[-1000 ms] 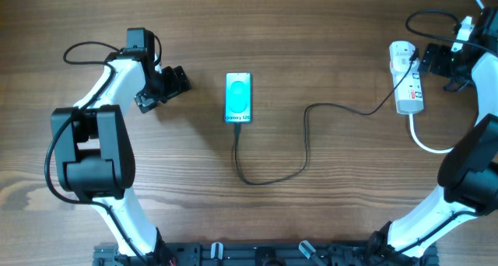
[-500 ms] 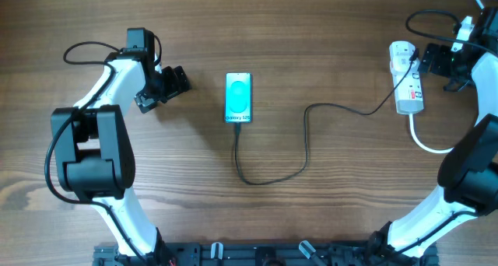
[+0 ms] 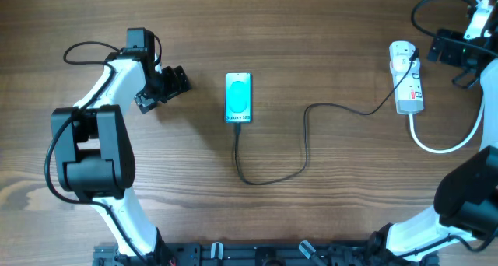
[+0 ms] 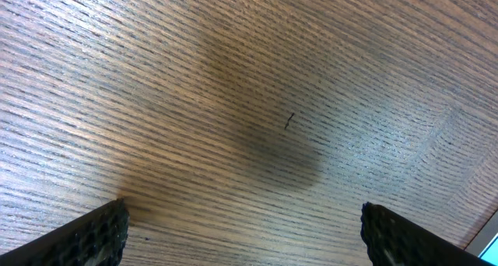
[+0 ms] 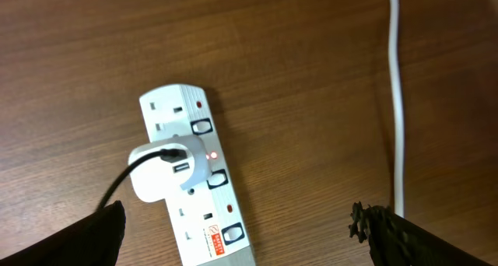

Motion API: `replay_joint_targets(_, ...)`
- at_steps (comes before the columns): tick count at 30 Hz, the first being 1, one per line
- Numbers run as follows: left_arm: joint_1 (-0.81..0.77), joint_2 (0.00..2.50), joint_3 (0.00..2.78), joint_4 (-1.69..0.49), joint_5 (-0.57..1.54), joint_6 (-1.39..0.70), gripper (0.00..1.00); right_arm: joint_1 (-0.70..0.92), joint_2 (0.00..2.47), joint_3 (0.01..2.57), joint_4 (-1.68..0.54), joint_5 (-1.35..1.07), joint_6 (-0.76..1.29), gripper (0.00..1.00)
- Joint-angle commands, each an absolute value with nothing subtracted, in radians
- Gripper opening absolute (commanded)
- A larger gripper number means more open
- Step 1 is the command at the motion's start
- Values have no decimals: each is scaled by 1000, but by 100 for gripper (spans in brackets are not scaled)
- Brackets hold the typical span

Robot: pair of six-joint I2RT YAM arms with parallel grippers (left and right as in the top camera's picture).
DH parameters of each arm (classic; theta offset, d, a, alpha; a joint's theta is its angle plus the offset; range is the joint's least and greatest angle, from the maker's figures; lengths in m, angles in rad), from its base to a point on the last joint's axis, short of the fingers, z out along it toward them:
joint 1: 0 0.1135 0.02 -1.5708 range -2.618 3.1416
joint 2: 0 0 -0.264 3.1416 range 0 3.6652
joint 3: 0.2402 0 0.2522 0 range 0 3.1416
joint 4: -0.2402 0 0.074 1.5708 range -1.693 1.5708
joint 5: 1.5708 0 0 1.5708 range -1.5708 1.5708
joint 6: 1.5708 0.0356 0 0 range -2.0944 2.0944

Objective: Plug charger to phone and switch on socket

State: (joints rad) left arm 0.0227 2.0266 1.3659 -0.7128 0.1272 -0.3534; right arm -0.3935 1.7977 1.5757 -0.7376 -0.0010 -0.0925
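— Phone (image 3: 239, 98)?
— Flat, middle of the table (image 3: 350, 196), screen cyan. Thin black charger cable (image 3: 306, 141) meets its lower edge and loops right to the white power strip (image 3: 410, 91); a red lamp (image 5: 205, 155) is lit there.
— Grippers?
— Left gripper (image 3: 166, 89) spread wide over bare wood. Right gripper (image 3: 433, 50) spread too, empty, just beside the strip.

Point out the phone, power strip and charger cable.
phone (image 3: 239, 98), overhead view, centre of its screen
power strip (image 5: 198, 215), right wrist view, its lower outlet face
charger cable (image 3: 306, 141), overhead view, upright stretch mid-table

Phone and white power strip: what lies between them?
Only the thin black charger cable, looping across the bare table from the phone to the power strip; the overhead view shows it.
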Motion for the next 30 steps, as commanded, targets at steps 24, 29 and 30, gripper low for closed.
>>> replay_joint_targets(24,25,2009,1354,-710,121,-348,100,-394,1485,1575,-734,-20,-104,100)
replay_joint_targets(29,25,2009,1354,-710,121,-348,100,-394,1367,1575,-735,-20,-105,100)
replay_joint_targets(30,25,2009,1354,-710,121,-348,100,-394,1350,1575,-734,-20,-104,100)
